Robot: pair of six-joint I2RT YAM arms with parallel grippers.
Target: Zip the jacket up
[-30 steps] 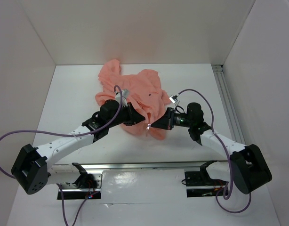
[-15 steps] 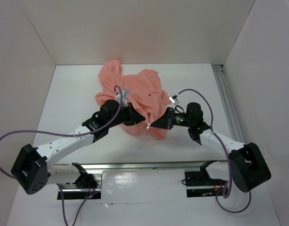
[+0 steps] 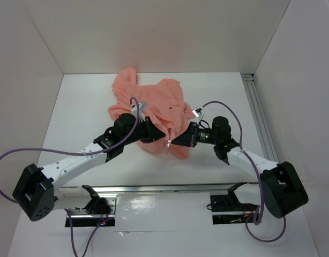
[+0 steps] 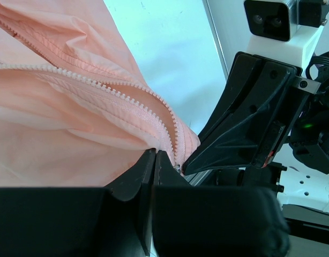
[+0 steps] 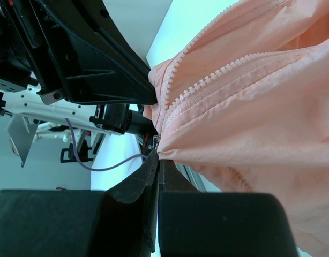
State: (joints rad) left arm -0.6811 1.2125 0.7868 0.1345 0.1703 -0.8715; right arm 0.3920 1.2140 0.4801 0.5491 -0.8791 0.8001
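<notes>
The left gripper (image 3: pixel 160 135) is clenched on the jacket (image 3: pixel 154 99), its two dark fingers pressed together on a fold of salmon-pink fabric at the garment's lower edge. The right gripper (image 3: pixel 175 142) faces it, with the two sets of fingertips nearly meeting. Its jaws are also pressed tight, nipping the same lower edge from the opposite side.

The jacket lies crumpled on the white table (image 3: pixel 84 107). Most of it spreads beyond both sets of fingertips, toward the back wall, and only the hem reaches the grippers. A small pale zipper pull (image 3: pixel 168 143) hangs just between the two gripper tips. Whether either gripper touches it cannot be told.

In the left wrist view, two rows of zipper teeth (image 4: pixel 100 88) run away from the fingertips. They lie apart in a narrow V that closes right at the pinch point. The right wrist view shows the same teeth (image 5: pixel 218 72) spreading up and away from its fingers, with the left gripper's black body just beyond the cloth.
</notes>
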